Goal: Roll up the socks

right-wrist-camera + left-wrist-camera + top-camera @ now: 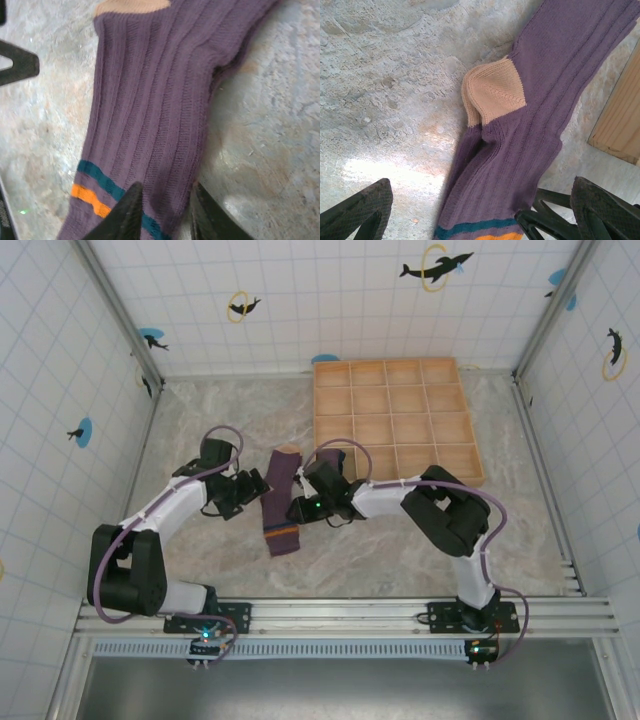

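socks (281, 502) flat on surface (215, 420); right claw (166, 187) pinching their striped end, likely to start rolling; left claw (481, 182) spread alongside.

purple socks (281, 502), flat, unrolled, tan heel

sock (540, 115): purple ribbed, flat on worktop (385, 85), runs top-right to bottom-centre | heel patch (495, 92): tan, on sock's left side | stripes (480, 227): teal over orange, bottom edge | wooden tray (620, 125): corner at right | left end effector (481, 200): fingers wide apart, straddling sock
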